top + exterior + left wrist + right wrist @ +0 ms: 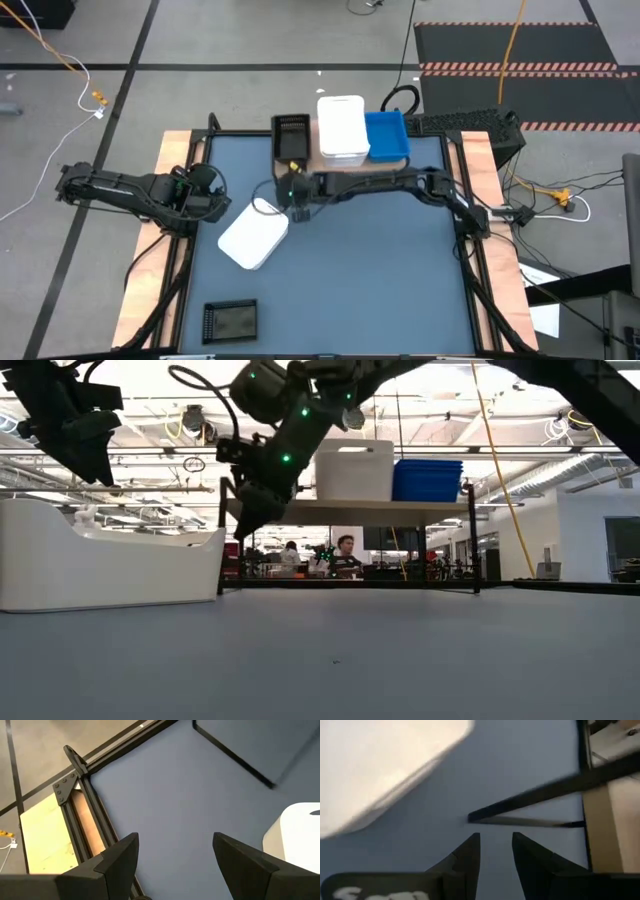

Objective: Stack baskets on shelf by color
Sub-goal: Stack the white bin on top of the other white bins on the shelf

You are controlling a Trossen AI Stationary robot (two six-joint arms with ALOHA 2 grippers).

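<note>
The right end effector (296, 205) hangs over the desk (400, 270) just in front of the shelf (318, 140), its fingers (465, 857) a narrow gap apart and holding nothing. The loose white basket (253, 236) lies just beside it, on the side away from the shelf and a little toward the left arm; in the right wrist view its pale side (385, 765) fills the corner ahead of the fingers. From above, the basket sits skewed, its long axis running diagonally rather than square with the shelf, so the wrist would probably need to turn to take one wall across the narrow way.

The left end effector (212, 203) waits over the left part of the desk, its fingers (117, 857) spread wide and empty, with the same white basket at the edge of its view (300, 835). Both arms are near, but the right one seems a little closer and is pointed down at it.

On the shelf stand a black basket (290, 135), white baskets (342, 128) in the middle and blue baskets (386, 135) at the right. Another black basket (231, 320) lies well apart at the desk's front left, nearer the left arm. My guess is that the white one goes next.
</note>
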